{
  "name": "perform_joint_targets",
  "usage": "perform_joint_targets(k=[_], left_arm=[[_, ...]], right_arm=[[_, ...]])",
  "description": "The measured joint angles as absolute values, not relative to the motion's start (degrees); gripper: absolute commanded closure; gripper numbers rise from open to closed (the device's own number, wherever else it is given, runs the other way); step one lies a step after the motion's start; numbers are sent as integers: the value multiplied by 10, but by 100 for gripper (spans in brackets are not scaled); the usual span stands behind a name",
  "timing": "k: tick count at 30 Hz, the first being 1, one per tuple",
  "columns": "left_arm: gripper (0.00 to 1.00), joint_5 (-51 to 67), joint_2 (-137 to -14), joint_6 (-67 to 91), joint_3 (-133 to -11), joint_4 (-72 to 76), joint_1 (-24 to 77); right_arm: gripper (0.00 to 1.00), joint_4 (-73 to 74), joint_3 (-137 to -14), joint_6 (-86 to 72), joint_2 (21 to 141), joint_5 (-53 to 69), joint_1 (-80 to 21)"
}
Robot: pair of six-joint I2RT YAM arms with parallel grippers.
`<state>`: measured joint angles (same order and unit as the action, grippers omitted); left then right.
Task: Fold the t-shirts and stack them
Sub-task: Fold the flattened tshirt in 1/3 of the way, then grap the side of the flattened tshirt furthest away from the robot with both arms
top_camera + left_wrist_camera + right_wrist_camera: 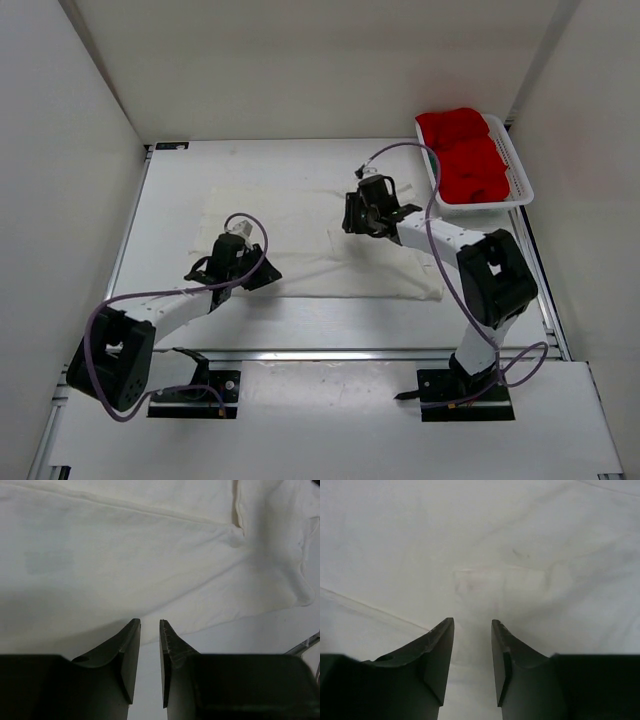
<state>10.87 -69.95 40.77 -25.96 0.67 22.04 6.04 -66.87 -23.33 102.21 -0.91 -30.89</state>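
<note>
The cream-white t-shirt (320, 235) lies spread flat in the middle of the table. My left gripper (243, 270) hovers over its near left part, jaws a little apart and empty. In the left wrist view the gripper (150, 622) sits at the shirt's (125, 555) edge, with a sleeve at the right. My right gripper (365, 215) is open and empty over the shirt's right part. In the right wrist view the gripper (472, 622) has shirt cloth (495, 545) below it. The red t-shirt (462, 155) lies bunched in the basket. The green t-shirt is mostly hidden under it.
The white mesh basket (515, 165) stands at the back right against the wall. White walls enclose the table on the left, back and right. Bare table (260, 635) shows beside the shirt's edge. A metal rail (330, 353) crosses the near edge.
</note>
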Motion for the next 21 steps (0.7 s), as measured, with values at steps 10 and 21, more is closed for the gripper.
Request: perform_joint_targets(k=[10, 21], left_arm=[[67, 110, -738, 416, -279, 22, 264], [66, 130, -757, 416, -279, 32, 264]], right_arm=[[75, 102, -872, -176, 1155, -49, -140], [54, 258, -1173, -118, 1398, -29, -154]])
